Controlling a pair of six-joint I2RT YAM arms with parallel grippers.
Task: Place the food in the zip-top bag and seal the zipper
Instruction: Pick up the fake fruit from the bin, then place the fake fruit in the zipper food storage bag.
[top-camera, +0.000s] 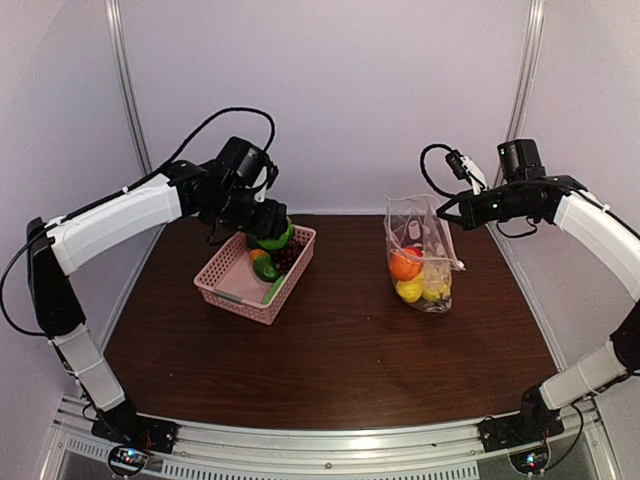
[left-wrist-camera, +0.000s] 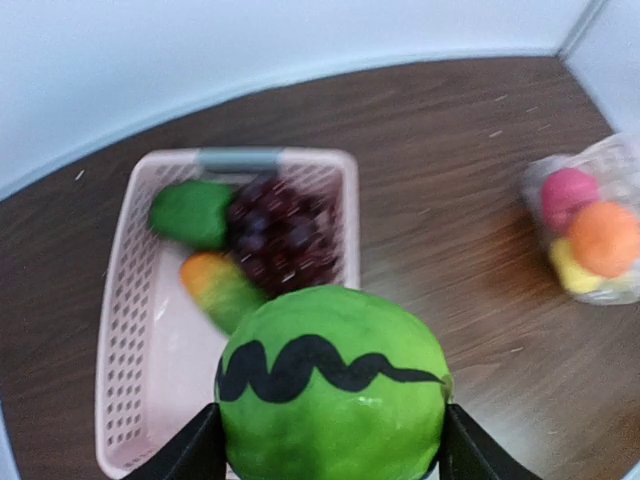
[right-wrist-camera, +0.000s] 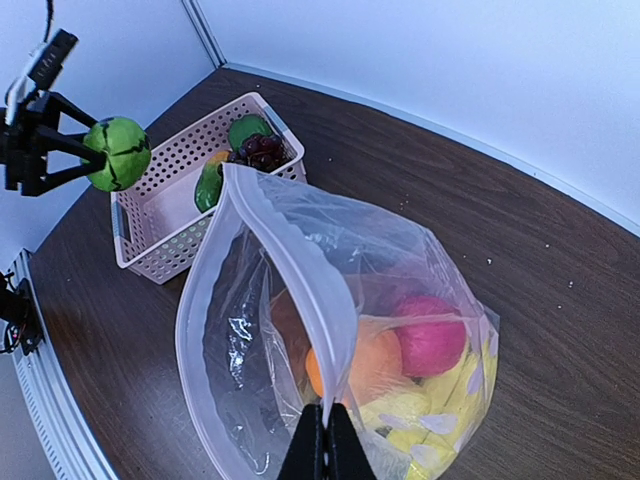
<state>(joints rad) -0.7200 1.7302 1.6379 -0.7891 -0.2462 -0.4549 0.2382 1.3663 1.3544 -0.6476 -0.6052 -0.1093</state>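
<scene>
My left gripper (top-camera: 268, 228) is shut on a round green toy melon (left-wrist-camera: 333, 385) with a black wavy stripe and holds it above the pink lattice basket (left-wrist-camera: 120, 400); the melon also shows in the top view (top-camera: 271, 238). Purple grapes (left-wrist-camera: 285, 228), a green piece (left-wrist-camera: 190, 212) and an orange-green piece (left-wrist-camera: 220, 286) lie in the basket. My right gripper (right-wrist-camera: 326, 440) is shut on the zipper strip (right-wrist-camera: 300, 270) of the clear zip-top bag (top-camera: 422, 252), holding its mouth open. An orange (right-wrist-camera: 375, 365), a pink-red ball (right-wrist-camera: 430, 333) and yellow pieces (right-wrist-camera: 440, 410) sit inside it.
The basket (top-camera: 245, 290) stands at the left of the brown table, the bag to the right of centre. White walls and metal posts close in the back and sides. A metal rail (top-camera: 320, 445) runs along the near edge.
</scene>
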